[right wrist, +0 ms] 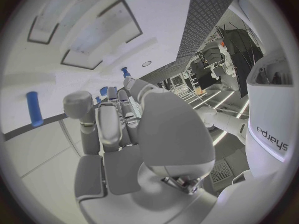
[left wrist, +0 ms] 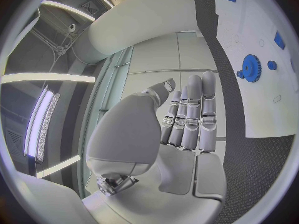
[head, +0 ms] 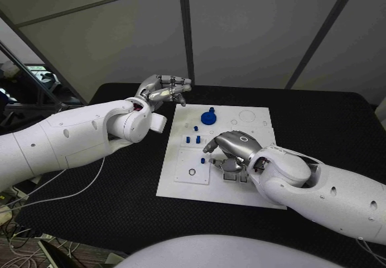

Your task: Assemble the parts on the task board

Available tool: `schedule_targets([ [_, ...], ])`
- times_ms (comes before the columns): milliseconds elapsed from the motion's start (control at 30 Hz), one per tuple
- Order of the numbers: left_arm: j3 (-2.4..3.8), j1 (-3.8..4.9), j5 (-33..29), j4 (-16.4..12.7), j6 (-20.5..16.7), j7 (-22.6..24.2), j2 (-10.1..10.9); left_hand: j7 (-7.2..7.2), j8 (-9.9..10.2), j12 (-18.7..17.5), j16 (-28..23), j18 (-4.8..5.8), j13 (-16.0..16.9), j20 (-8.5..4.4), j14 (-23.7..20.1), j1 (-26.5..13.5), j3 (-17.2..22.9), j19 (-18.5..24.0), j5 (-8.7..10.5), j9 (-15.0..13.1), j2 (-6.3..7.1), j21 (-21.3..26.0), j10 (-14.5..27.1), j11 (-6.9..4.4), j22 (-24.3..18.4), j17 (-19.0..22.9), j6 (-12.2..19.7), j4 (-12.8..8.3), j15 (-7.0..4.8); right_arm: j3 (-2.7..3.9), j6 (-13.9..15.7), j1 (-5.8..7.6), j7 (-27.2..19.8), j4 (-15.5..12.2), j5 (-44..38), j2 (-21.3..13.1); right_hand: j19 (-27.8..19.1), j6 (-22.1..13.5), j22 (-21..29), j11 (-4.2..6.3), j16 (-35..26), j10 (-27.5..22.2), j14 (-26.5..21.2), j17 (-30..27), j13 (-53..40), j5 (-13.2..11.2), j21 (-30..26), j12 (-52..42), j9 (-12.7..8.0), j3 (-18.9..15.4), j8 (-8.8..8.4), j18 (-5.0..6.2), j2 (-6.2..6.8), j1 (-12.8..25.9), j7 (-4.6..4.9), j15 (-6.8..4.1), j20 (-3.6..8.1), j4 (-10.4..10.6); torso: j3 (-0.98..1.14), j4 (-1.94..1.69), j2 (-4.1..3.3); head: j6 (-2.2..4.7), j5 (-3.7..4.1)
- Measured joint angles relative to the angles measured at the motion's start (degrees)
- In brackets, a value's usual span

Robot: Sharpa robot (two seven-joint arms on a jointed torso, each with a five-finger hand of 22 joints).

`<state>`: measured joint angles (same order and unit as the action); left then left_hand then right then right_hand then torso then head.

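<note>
Hovering right hand (head: 233, 146) low over white board (head: 257, 192), fingers curled down near small blue pegs (head: 193, 139); grasp hidden, cannot tell. Left hand (head: 165, 88) raised off board, fingers loosely open, empty. Blue gear (head: 208, 118) sits near the board's far edge. Advice: descend slowly, pinch peg upright.

Matt white board (head: 249, 190) on a woven-looking black table (head: 322, 123); blue plastic gear (head: 208, 118); hands' fingers (left wrist: 190, 114) silvery, satin.
</note>
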<state>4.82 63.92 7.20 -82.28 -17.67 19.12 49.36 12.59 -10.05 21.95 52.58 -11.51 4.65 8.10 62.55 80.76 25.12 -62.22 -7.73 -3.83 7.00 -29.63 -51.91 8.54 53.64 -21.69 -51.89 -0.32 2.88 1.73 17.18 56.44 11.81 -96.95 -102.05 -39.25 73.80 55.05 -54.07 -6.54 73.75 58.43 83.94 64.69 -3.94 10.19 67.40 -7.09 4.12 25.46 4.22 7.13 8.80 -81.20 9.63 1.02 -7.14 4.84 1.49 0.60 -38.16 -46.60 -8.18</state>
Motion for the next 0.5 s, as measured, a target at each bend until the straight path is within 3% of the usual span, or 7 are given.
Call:
schedule_targets([
  [67,0.00,0.00,0.0,0.0,0.1,0.0,0.0,0.00,0.0,0.0,0.0,-0.01,0.0,0.00,0.0,0.0,0.0,0.0,0.00,0.0,0.00,0.0,0.0,0.00,0.0,0.0,0.0,0.0,0.00,0.20,0.3,0.14,0.0,-1.0,0.2,-1.4,0.0,0.0,0.0,0.00,0.0,0.0,0.0,-0.1,0.0,0.0,0.0,-0.4,0.0,0.0,0.00,0.00,0.02,0.0,-0.02,0.00,0.00,0.0,-0.03,0.04,0.08,0.29,0.34],
  [200,0.00,0.00,0.0,0.1,0.1,-0.1,0.1,0.00,0.0,0.0,0.0,0.00,0.0,0.00,0.0,0.0,0.0,0.0,0.00,0.0,0.00,0.0,0.0,0.00,0.0,0.0,0.0,0.0,0.00,1.73,-0.2,1.81,0.3,-1.8,1.6,-4.2,-0.3,0.2,0.9,0.20,0.0,-0.8,0.0,-1.0,0.0,-0.5,-0.3,-0.7,0.0,-0.9,0.00,-0.01,0.73,0.7,-0.25,0.00,0.30,0.1,-0.08,0.15,0.22,0.93,1.02],
  [333,0.00,0.00,0.0,0.1,0.2,-0.2,0.1,0.00,0.0,0.0,0.0,0.00,0.0,0.00,0.0,0.0,0.0,0.0,0.00,0.0,0.00,0.0,0.0,0.00,0.0,0.0,0.0,0.0,0.00,2.99,-1.5,3.43,0.8,-1.3,3.0,-6.4,-0.5,-0.7,0.9,0.10,0.0,-2.4,0.0,-1.0,0.0,0.9,-0.3,-1.3,-0.1,-2.9,-0.25,0.00,1.28,1.3,-1.08,0.00,0.09,0.2,-0.10,0.17,0.27,1.81,1.79],
  [500,0.00,0.00,0.0,0.2,0.3,-0.3,0.0,0.00,0.0,0.2,0.0,0.00,0.0,0.00,0.0,0.0,0.0,0.0,0.00,0.0,0.00,0.0,0.0,0.00,0.0,0.0,0.0,0.0,0.00,3.46,-3.4,4.22,1.1,0.6,4.2,-7.7,-0.5,-1.4,1.1,-0.21,0.0,-4.3,0.0,-1.3,0.0,0.4,-0.5,-2.3,-0.2,-7.1,-0.25,-0.01,1.59,1.6,-1.81,0.00,0.10,0.8,-0.16,0.21,0.27,2.54,2.24],
])
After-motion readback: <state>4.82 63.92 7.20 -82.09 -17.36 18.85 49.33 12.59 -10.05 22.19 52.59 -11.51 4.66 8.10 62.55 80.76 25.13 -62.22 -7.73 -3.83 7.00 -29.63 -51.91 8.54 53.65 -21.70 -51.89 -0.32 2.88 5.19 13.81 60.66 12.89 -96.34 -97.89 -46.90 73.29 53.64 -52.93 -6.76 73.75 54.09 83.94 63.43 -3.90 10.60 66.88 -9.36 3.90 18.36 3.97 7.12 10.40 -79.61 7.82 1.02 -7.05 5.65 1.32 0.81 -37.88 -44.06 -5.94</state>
